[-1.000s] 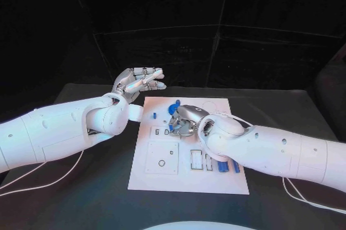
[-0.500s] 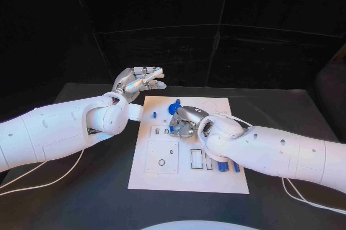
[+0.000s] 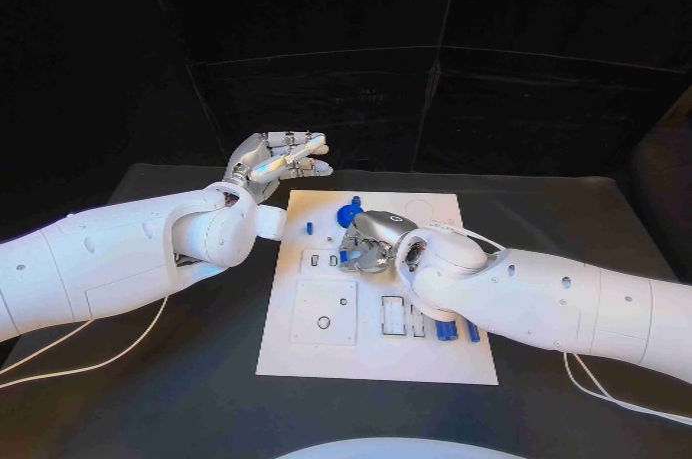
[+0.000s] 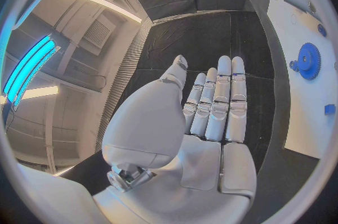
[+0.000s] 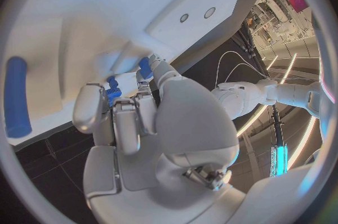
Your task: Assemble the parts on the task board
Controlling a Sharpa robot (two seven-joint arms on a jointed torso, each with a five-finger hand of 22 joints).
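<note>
The white task board [image 3: 378, 364] lies in the middle of the table. My right hand [image 3: 366, 243] hovers over it near its middle, fingers curled round a small blue part [image 5: 112, 89] pinched against the thumb. A blue gear [image 3: 348, 215] stands just beyond that hand, and it also shows in the left wrist view [image 4: 307, 58]. A small blue piece [image 3: 307, 227] lies to the gear's left. My left hand [image 3: 276, 158] hangs raised off the board's far left corner, fingers straight and apart [image 4: 214, 103], holding nothing.
Two blue pins [image 3: 457, 331] lie by the board's near right, under my right forearm. A blue cylinder [image 5: 16, 97] lies on the board [image 5: 84, 4] close to my right hand. Rectangular slots [image 3: 392, 317] sit in the board's near half. White cables trail over the black table [image 3: 130, 399].
Hardly anything has moved. My right hand stays curled over the blue part, and the left hand remains raised with only a slight shift of its fingers.
</note>
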